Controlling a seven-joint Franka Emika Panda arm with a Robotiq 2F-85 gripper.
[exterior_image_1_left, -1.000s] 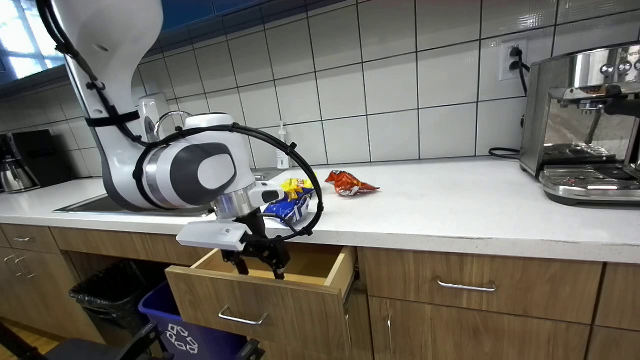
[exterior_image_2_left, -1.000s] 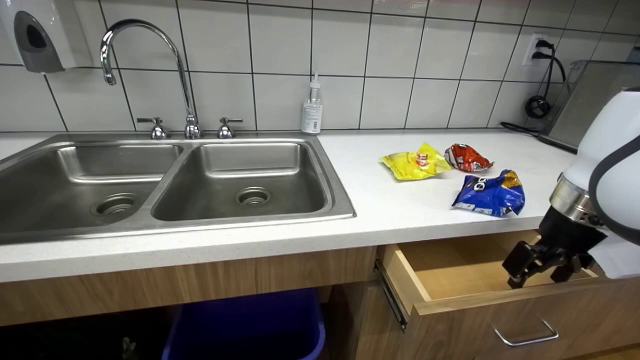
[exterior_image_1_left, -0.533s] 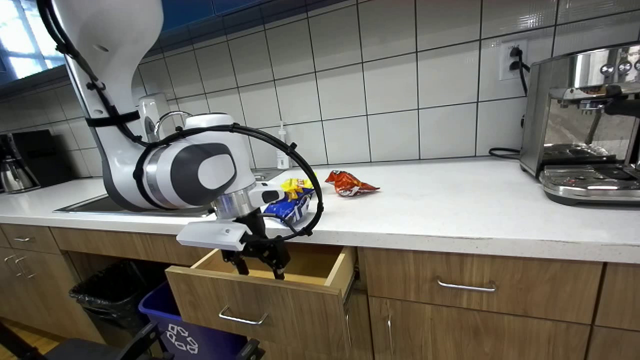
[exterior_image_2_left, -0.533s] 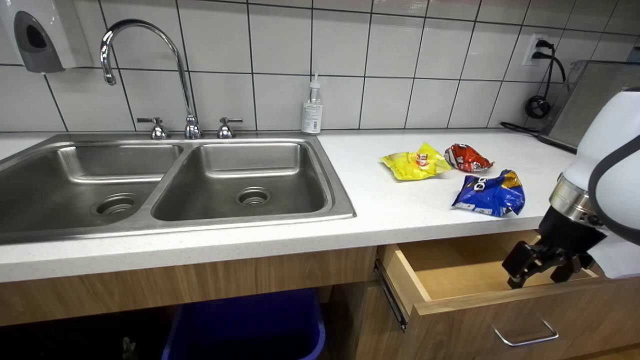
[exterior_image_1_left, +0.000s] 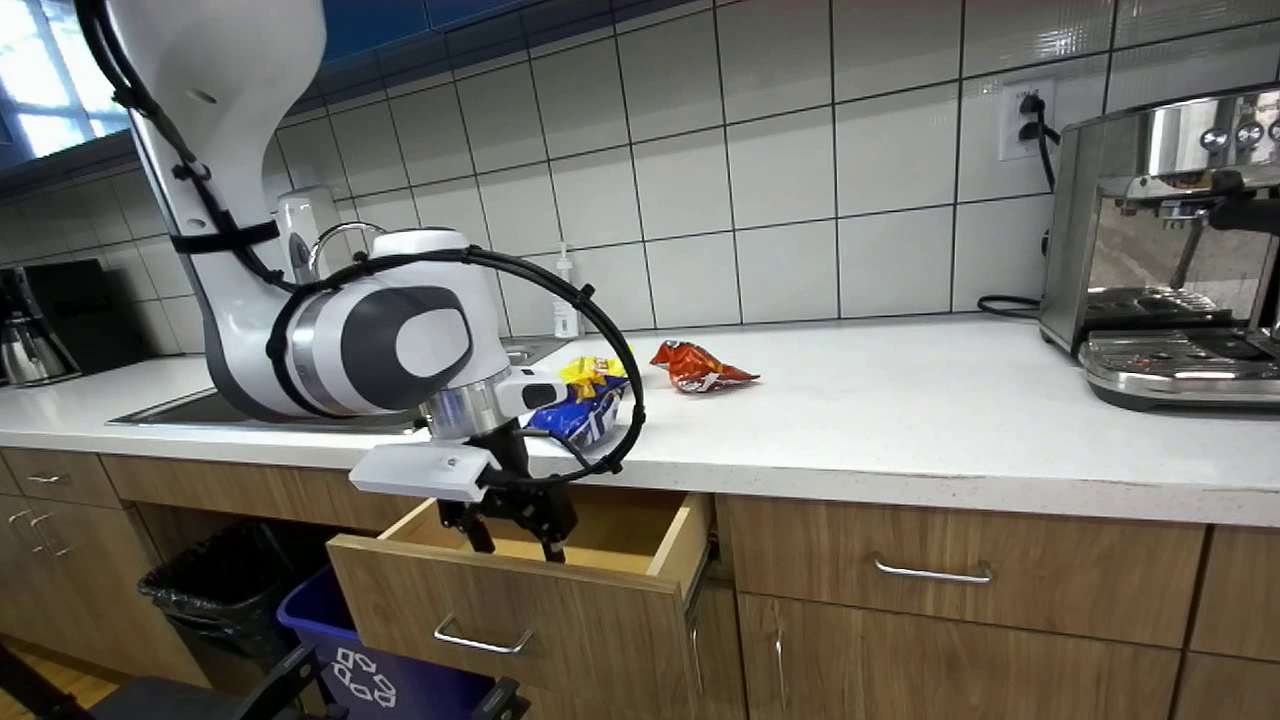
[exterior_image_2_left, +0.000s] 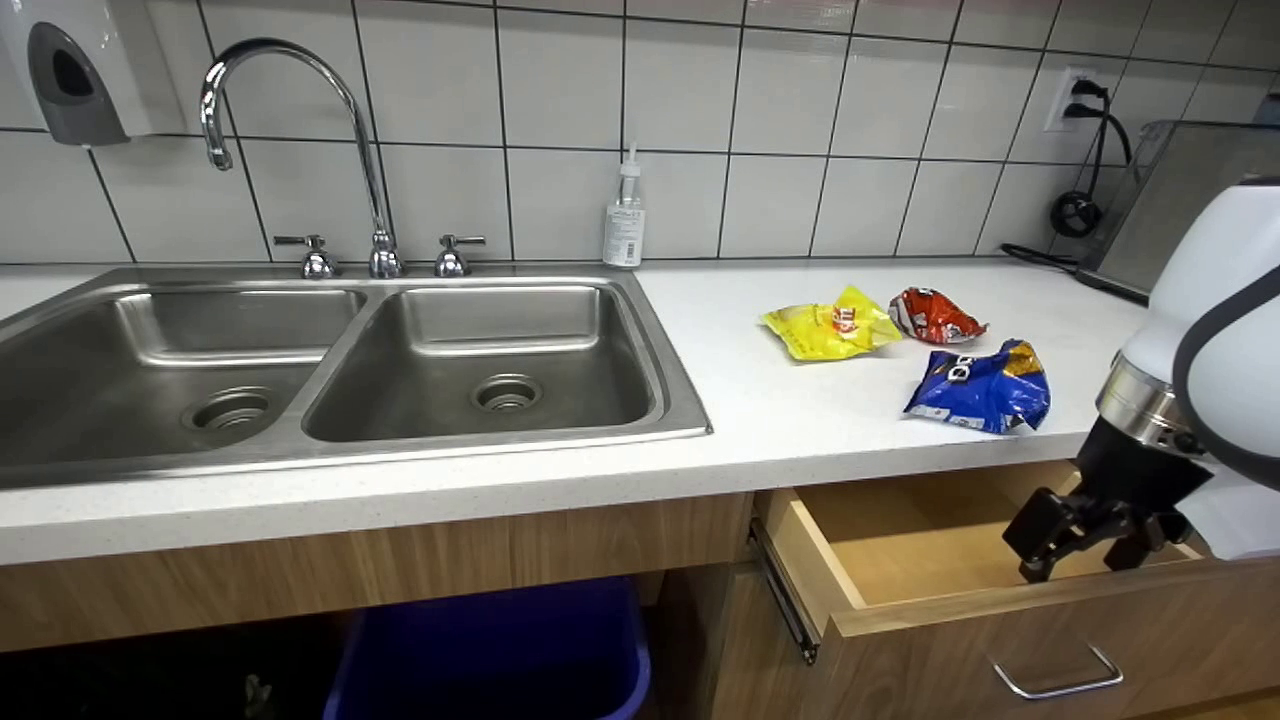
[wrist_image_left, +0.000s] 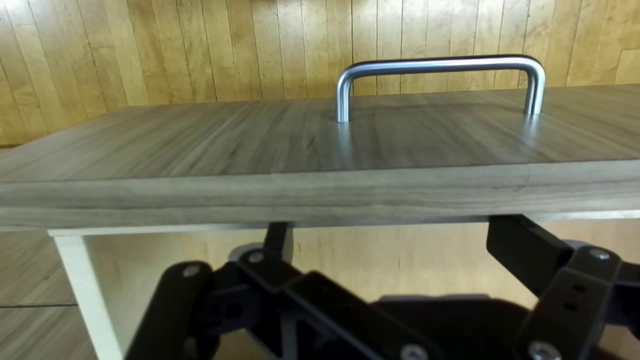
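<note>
The tool (wrist_image_left: 392, 236) is hanging over the open drawer (exterior_image_2_left: 950, 650), its fingers (wrist_image_left: 525, 250) standing well apart, tips pointing down just behind the front panel (wrist_image_left: 225, 140); can't tell whether they are touching it. A metal handle (wrist_image_left: 440, 65) is jutting from the drawer's outer face. A blue bin (exterior_image_1_left: 430, 675) is standing lower, to the drawer's left. On the worktop (exterior_image_1_left: 900, 400), above and behind the drawer, a blue bag (exterior_image_2_left: 980, 390) is lying nearest; a yellow bag (exterior_image_2_left: 832, 328) and a red bag (exterior_image_2_left: 935, 316) are lying farther back. A sink (exterior_image_2_left: 333, 365) is occupying the worktop left of the drawer. A coffee machine (exterior_image_1_left: 1070, 250) is standing well to the drawer's right.
</note>
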